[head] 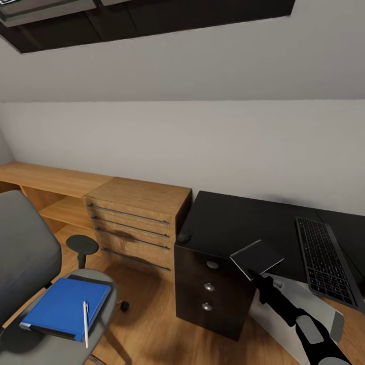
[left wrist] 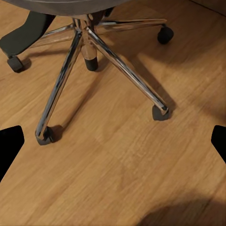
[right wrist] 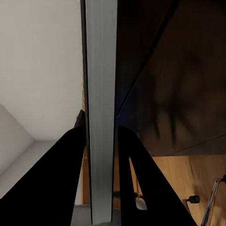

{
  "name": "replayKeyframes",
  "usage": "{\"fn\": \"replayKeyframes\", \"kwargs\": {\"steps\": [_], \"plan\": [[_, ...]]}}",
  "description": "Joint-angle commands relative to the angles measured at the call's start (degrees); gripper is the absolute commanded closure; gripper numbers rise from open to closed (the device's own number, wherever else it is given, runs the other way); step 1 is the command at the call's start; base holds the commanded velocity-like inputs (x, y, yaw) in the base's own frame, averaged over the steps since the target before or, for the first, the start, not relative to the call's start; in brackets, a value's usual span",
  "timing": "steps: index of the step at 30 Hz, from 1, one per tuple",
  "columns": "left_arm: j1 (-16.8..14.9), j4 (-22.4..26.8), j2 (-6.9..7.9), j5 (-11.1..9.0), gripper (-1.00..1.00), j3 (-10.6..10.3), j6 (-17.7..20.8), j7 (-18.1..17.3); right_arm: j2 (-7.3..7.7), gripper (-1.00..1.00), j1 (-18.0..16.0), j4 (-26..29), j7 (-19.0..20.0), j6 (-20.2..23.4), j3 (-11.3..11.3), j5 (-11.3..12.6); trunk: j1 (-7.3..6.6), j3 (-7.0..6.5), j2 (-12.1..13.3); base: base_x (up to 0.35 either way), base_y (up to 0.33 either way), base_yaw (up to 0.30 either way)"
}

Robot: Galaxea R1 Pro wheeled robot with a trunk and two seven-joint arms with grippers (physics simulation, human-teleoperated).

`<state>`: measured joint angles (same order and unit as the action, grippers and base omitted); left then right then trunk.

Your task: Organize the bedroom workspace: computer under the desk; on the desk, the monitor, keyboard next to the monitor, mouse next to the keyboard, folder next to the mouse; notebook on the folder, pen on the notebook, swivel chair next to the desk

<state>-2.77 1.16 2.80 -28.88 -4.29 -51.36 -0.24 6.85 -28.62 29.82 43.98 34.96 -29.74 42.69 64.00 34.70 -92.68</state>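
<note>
My right gripper point(head: 252, 275) is shut on the notebook point(head: 256, 257), a thin dark-faced pad held above the front left part of the black desk point(head: 228, 223). In the right wrist view the notebook point(right wrist: 100, 70) stands edge-on in my right gripper point(right wrist: 101, 125). The keyboard point(head: 324, 261) lies on the desk at the right, and the mouse point(head: 183, 235) sits at the desk's left corner. The blue folder point(head: 63, 306) lies on the swivel chair point(head: 23, 253) with the pen point(head: 85, 322) on it. My left gripper point(left wrist: 113, 143) is open above the chair's chrome base point(left wrist: 84, 52). The monitor is out of view.
A light wooden drawer chest point(head: 134, 223) and a low wooden shelf point(head: 45, 180) stand along the grey wall, left of the desk. A pale grey box point(head: 324, 314), apparently the computer, sits below the desk's front edge. Wooden floor point(head: 152, 324) lies between chair and desk.
</note>
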Motion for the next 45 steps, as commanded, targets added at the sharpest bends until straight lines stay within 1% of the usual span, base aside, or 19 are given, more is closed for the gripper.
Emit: {"fn": "replayKeyframes", "kwargs": {"steps": [1, 45], "plan": [[0.0, 0.0, 0.01, -0.5, -1.0, -0.5, -0.1, 0.0, 0.0, 1.0, 0.0, -0.1, 0.0, -0.3, -0.2, -0.7, 0.0, 0.06, 0.0, 0.0, 0.0, 0.0], [0.0, 0.0, 0.0, -0.5, -1.0, -0.5, -0.1, 0.0, 0.18, 1.0, 0.0, -0.1, 0.0, -0.2, -0.2, -0.8, 0.0, 0.06, 0.0, 0.0, 0.0, 0.0]]}}
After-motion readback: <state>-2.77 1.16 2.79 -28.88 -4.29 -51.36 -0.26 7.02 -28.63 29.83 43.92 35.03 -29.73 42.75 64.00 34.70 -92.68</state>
